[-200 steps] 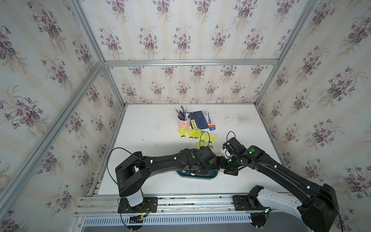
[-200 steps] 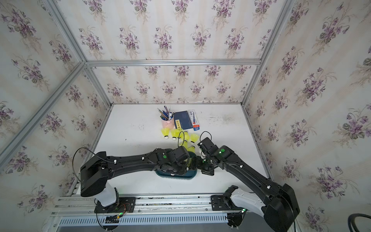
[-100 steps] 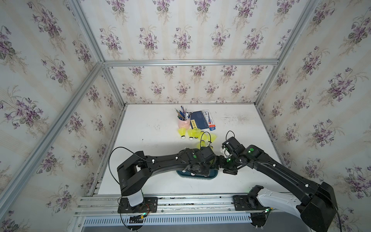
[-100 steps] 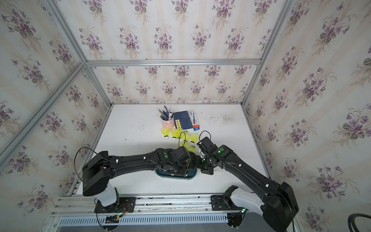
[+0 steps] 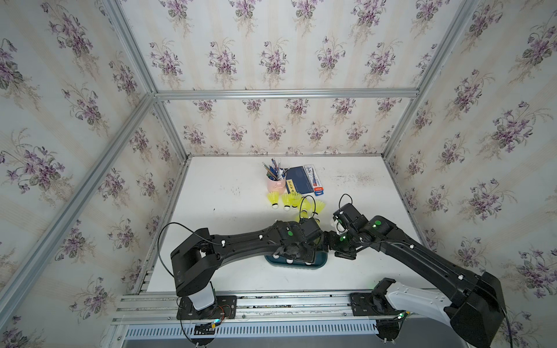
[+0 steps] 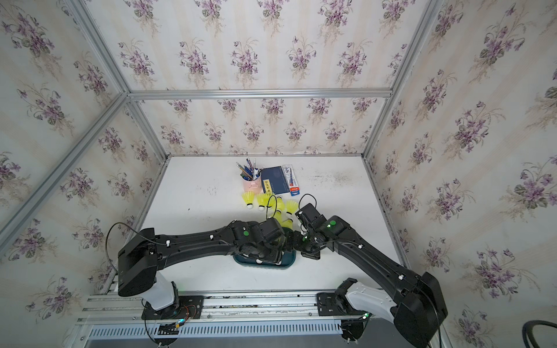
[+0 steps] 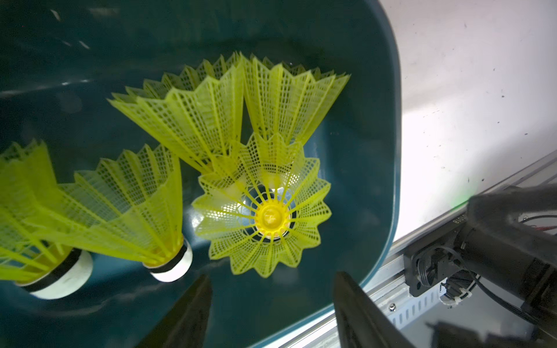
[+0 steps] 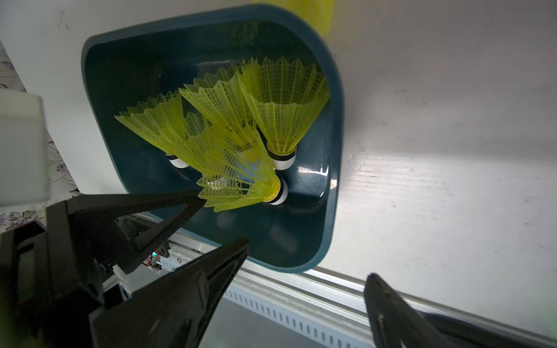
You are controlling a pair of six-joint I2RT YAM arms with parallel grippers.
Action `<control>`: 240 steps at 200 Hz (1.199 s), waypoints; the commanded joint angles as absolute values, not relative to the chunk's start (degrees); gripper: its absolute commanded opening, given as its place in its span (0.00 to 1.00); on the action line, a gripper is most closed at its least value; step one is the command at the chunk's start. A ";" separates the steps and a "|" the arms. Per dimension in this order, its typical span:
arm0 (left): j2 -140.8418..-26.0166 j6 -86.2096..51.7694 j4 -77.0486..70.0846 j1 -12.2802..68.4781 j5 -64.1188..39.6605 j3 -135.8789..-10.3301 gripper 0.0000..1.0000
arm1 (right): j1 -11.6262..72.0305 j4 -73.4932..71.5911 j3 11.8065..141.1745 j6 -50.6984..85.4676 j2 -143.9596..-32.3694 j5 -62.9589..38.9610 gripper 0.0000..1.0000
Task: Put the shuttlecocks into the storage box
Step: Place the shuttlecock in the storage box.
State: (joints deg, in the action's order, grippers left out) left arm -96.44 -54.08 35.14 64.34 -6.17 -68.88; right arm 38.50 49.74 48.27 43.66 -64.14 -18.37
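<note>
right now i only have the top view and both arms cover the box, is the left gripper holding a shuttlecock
observer: no. In the left wrist view the left gripper is open, and a shuttlecock rests in the box just beyond its jaws, with its open end toward the gripper.
operator: how many are in the box
observer: Five show in that view, all inside the rim.
operator: and the other arm
observer: The right gripper is open with nothing between its jaws, as its own wrist view shows.
</note>
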 commanded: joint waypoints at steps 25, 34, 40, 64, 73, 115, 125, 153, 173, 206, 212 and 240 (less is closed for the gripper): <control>-94.24 -52.06 36.68 64.43 -4.85 -69.86 0.83 | 38.42 50.87 50.10 43.52 -64.56 -15.89 0.85; -93.49 -51.80 37.32 64.48 -4.30 -70.08 0.87 | 38.41 50.97 50.93 43.56 -64.72 -15.13 0.85; -92.91 -51.65 37.78 64.46 -3.86 -70.31 0.89 | 38.34 50.98 51.56 43.61 -64.90 -14.68 0.85; -90.14 -50.32 40.24 64.18 -1.63 -71.86 1.00 | 38.06 50.65 54.64 43.98 -66.62 -12.93 0.83; -89.23 -49.66 41.18 63.74 -1.07 -72.54 1.00 | 37.98 50.32 55.93 44.44 -67.50 -12.01 0.81; -86.69 -46.40 43.52 58.82 -2.82 -74.81 1.00 | 36.44 47.78 60.29 44.74 -72.76 -8.80 0.72; -86.51 -45.07 44.00 57.32 -3.65 -75.43 1.00 | 35.52 47.35 61.36 44.50 -74.16 -8.38 0.70; -86.73 -41.84 44.65 52.48 -7.65 -77.02 1.00 | 31.85 45.25 63.16 43.04 -77.93 -8.48 0.64; -87.19 -40.40 44.50 49.59 -9.67 -77.45 1.00 | 28.74 44.14 64.82 41.39 -81.30 -8.78 0.61; -89.39 -38.79 42.10 45.48 -14.02 -77.56 1.00 | 28.05 41.26 67.50 39.79 -87.24 -7.94 0.55; -90.16 -38.28 41.53 44.89 -15.20 -77.86 1.00 | 28.08 40.61 68.04 39.59 -88.46 -7.62 0.53; -94.60 -36.23 40.98 42.97 -18.02 -81.00 1.00 | 28.04 38.42 70.39 38.91 -93.89 -6.06 0.50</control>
State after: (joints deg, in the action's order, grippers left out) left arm -91.96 -39.33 42.46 44.18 -14.04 -78.91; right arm 28.10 41.50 68.93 40.45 -90.72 -8.36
